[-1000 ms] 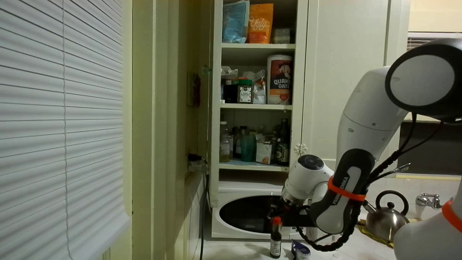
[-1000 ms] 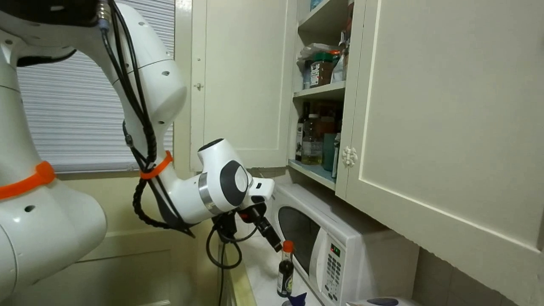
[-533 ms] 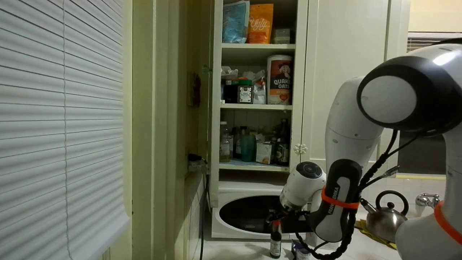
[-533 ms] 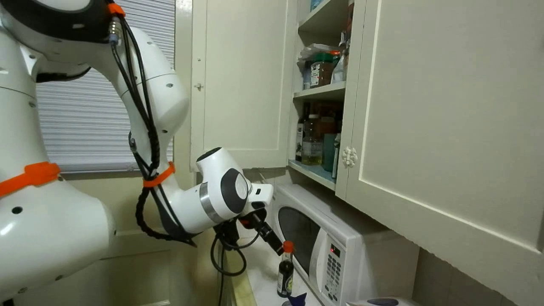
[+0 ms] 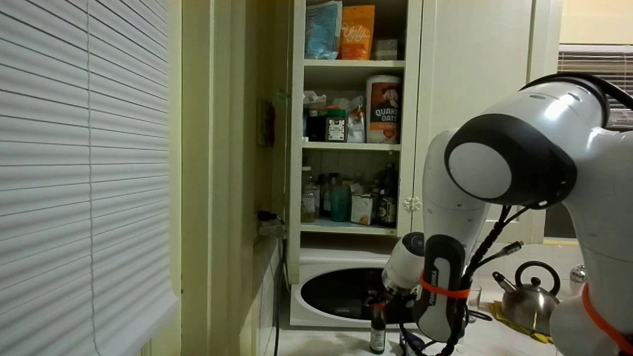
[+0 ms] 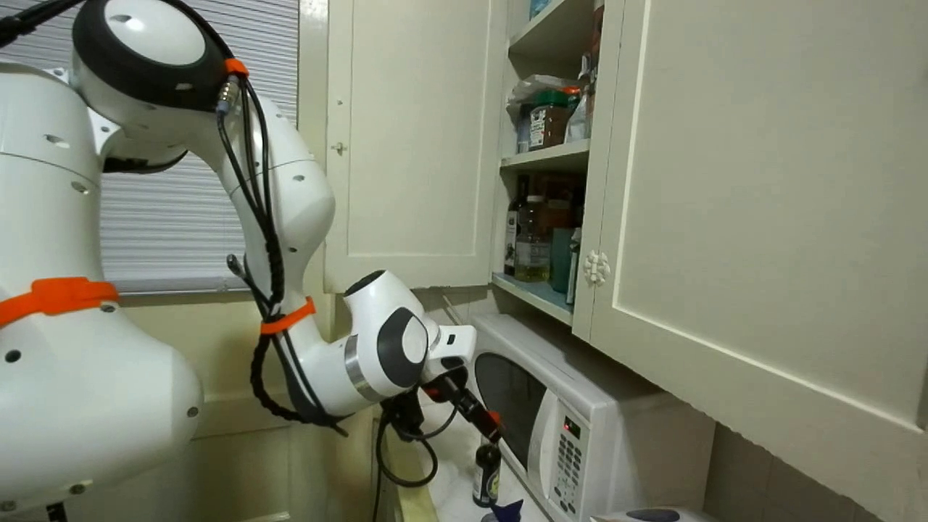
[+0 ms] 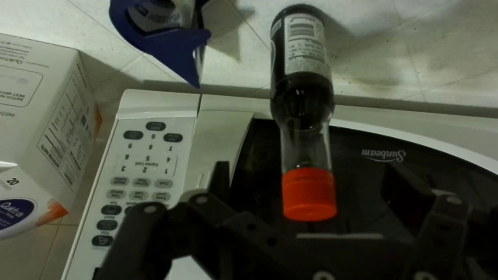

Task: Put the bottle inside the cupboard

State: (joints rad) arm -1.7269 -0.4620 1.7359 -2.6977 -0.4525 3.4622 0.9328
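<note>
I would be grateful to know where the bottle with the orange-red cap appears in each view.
In an exterior view: the bottle, near the bottom edge, right of centre.
In an exterior view: the bottle, low, slightly right of centre.
Wrist view: the bottle, right of centre, from near the top past mid-height.
Landmark in all three: the microwave.

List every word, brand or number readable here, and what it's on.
"Ugly": orange bag
"QUAK…": tub, the end cut off
"OATS": tub
"EMIKA": arm, letters next to it partly under a band
"Sunbeam": microwave, upside down
"0" to "9": keypad
"Express Cook": keypad
"Quik…": white box, ending unclear
"20": white box
Too small or blurred: labels on counter bottle, jar, shelf bottles; blue object; microwave display; most other keys.
</note>
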